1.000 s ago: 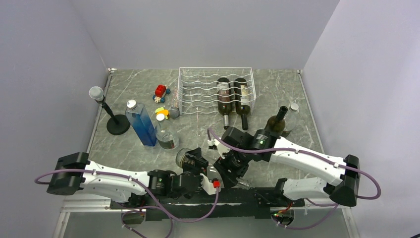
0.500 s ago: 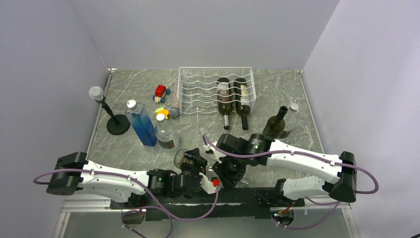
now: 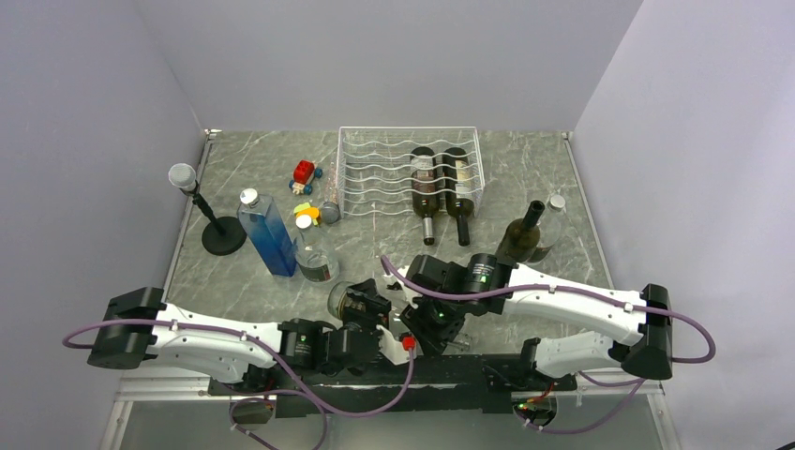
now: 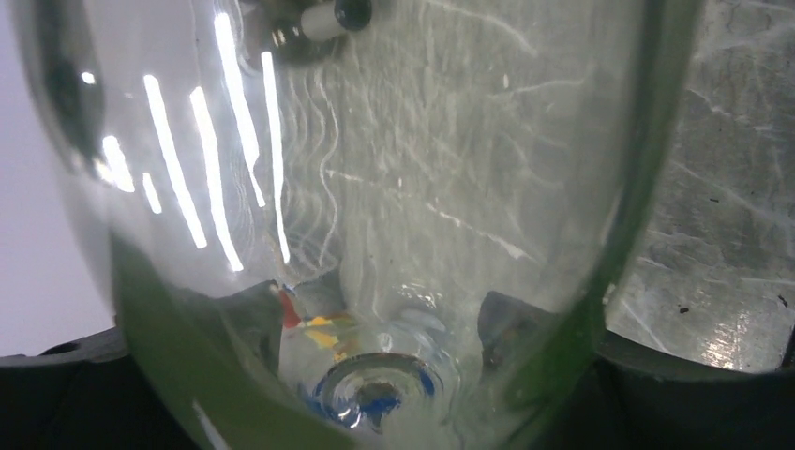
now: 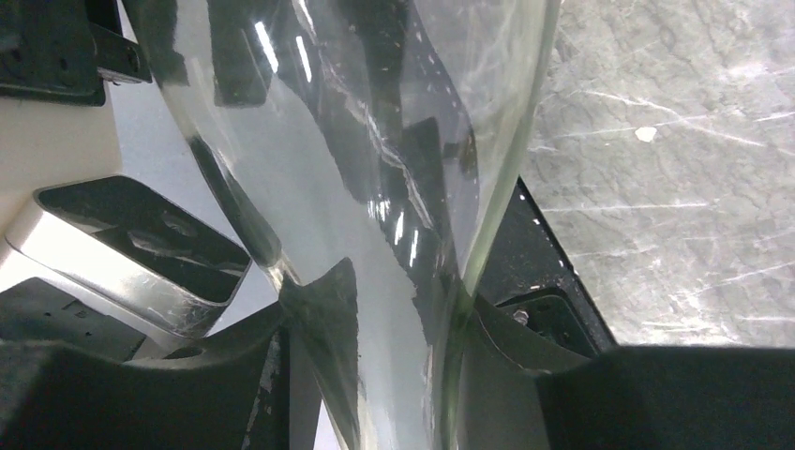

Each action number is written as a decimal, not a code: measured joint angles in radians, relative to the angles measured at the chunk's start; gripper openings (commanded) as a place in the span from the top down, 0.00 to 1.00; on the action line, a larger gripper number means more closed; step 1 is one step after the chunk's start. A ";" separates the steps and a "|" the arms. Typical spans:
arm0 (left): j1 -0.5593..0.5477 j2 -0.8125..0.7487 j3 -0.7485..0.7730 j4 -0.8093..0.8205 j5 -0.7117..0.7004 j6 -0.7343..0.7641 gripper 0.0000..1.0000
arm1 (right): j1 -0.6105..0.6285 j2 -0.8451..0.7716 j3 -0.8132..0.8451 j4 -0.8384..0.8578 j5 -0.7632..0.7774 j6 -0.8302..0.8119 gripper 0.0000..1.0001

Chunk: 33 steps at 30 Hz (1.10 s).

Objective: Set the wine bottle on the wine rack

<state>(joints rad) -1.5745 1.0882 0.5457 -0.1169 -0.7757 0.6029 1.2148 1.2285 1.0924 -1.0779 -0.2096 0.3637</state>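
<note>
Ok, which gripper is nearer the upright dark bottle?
Right. The right gripper is left of the dark bottle, closer to the robot; the left gripper is further left. Both grip the clear bottle.

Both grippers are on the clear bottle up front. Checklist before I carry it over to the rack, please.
1. Left gripper closed on the clear bottle: ok, glass fills its jaws.
2. Right gripper on the bottle's narrow end: ok, it touches glass on both sides.
3. Free groove in the wine rack: ok, two left grooves free; dark bottles fill the two right ones.
4. Bottle lifted off the table: ok, both grippers hold it up.
5. Right arm's clearance from the upright dark bottle: cannot tell, it stands close.
</note>
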 measured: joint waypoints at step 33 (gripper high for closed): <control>0.000 0.198 0.207 -0.099 0.047 -0.269 0.01 | 0.011 -0.065 0.060 -0.230 0.288 0.027 1.00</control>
<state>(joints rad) -1.5749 1.2858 0.7525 -0.2157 -0.7292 0.3340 1.2263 1.1637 1.1526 -1.3079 0.0788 0.3904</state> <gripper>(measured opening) 0.993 0.471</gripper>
